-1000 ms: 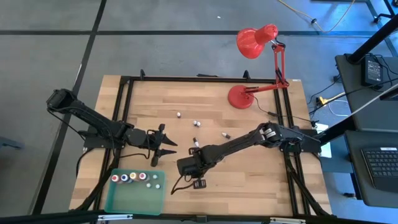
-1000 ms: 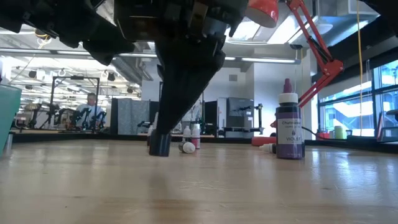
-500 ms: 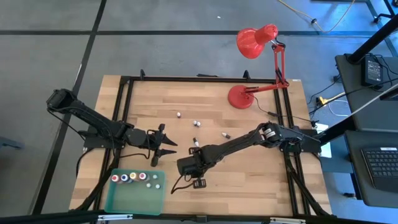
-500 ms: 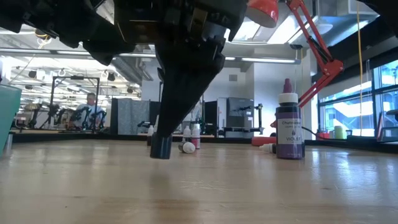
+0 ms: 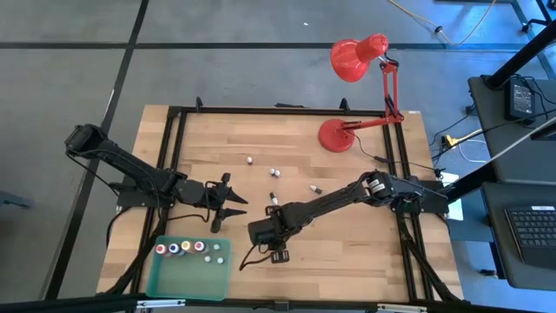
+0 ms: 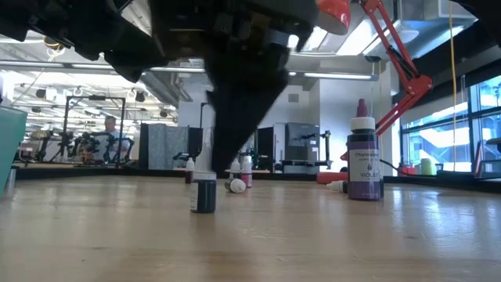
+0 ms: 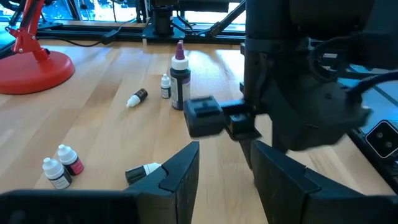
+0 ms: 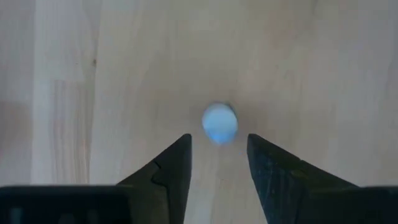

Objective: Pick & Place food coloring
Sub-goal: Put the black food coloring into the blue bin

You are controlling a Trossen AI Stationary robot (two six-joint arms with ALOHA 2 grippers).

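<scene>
The only writing that can be made out is on the violet bottle, the tallest on the table: its label carries a brand line too blurred to read and the word "violet" beneath. It stands upright near the red desk lamp.

The green tray at the table's near left corner holds four food-coloring bottles in a row, caps up, with three small pale caps beside them.

The right gripper points straight down over the middle of the table. Its fingers are parted, and a small dark bottle with a white cap stands upright on the wood just below them, free of both fingers in the low view. From the right wrist camera its pale round top sits just ahead of the gap between the fingers.

The left gripper waits above the table beside the tray, fingers apart and holding nothing.

More little bottles are scattered behind: two whitish ones, one near the violet bottle, and a dark one lying on its side.
</scene>
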